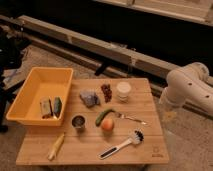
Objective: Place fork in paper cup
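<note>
The small silver fork (131,118) lies flat on the wooden table (145,155), right of centre, its handle pointing right. The white paper cup (123,90) stands upright behind it, towards the table's far edge. My white arm (187,87) comes in from the right, off the table's right side. The gripper (169,114) hangs below it, beside the table's right edge, to the right of the fork and apart from it. It holds nothing that I can see.
An orange (107,125) and a green vegetable (103,116) lie left of the fork. A dark metal cup (78,122), a dish brush (121,145), a yellow corn-like item (56,146), a grey wad (90,97) and red grapes (106,91) share the table. A yellow bin (35,87) sits at left.
</note>
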`<action>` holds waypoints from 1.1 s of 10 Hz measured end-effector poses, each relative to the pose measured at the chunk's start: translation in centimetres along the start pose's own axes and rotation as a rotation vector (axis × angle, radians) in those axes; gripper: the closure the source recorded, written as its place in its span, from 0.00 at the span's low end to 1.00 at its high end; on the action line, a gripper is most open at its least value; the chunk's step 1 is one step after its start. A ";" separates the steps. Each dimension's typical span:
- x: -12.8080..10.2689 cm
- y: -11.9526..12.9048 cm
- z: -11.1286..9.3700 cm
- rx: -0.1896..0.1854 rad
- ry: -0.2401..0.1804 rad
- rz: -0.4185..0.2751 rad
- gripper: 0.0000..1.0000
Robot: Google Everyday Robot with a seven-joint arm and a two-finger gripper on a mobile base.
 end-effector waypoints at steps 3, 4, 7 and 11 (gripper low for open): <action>0.0 0.0 0.0 0.000 0.000 0.000 0.35; 0.0 0.0 0.0 0.000 0.000 0.000 0.35; 0.0 0.0 0.0 -0.002 0.003 -0.001 0.35; -3.0 -3.4 3.0 0.002 0.049 -0.016 0.35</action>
